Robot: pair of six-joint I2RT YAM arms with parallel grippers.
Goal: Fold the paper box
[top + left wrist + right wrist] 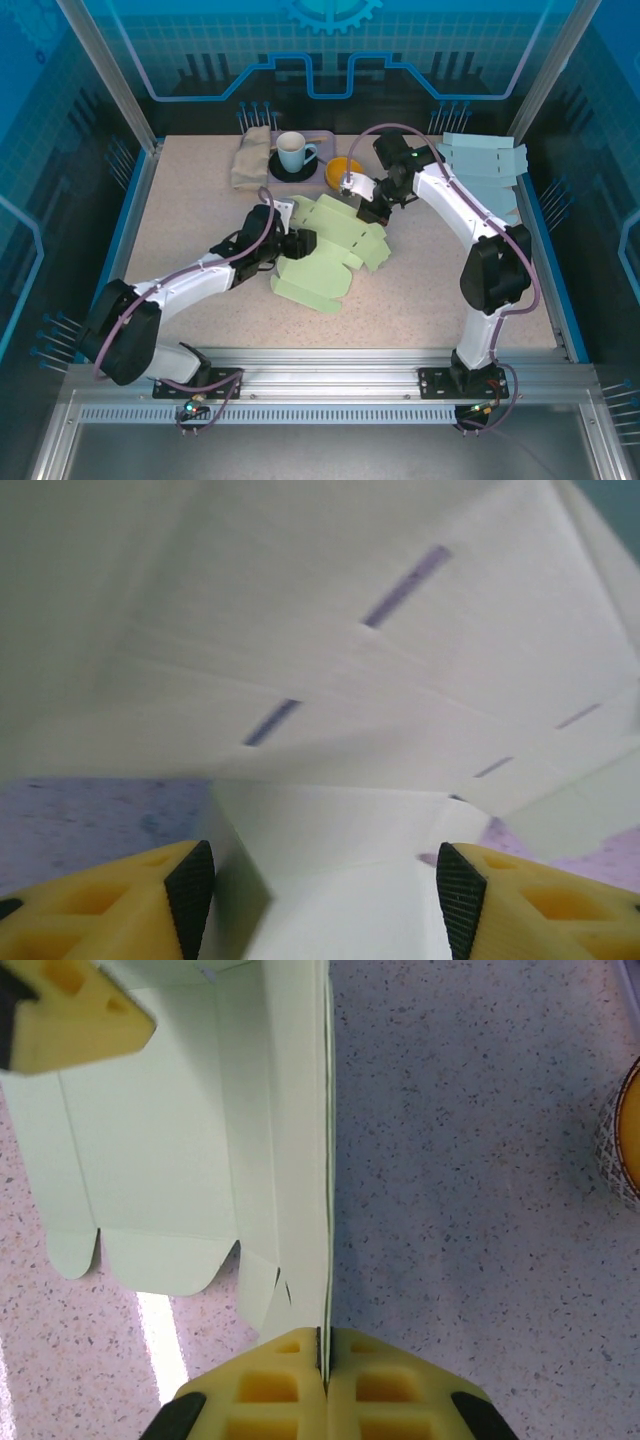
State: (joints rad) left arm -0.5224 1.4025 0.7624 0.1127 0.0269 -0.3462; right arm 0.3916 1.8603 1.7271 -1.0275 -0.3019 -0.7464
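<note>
Right wrist view: right jaws clenched on a raised edge of the paper box (160, 1140).
Left jaws stand apart, released, either side of a flap, over the speckled counter (480, 1160).

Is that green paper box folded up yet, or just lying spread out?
Mostly spread: the paper box lies open on the table, only one panel standing up, pinched in the right gripper.

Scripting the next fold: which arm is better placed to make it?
Left, likely. The left gripper is open with part of the paper box between its fingers; the right gripper is shut on an upright panel edge, anchoring it.
</note>
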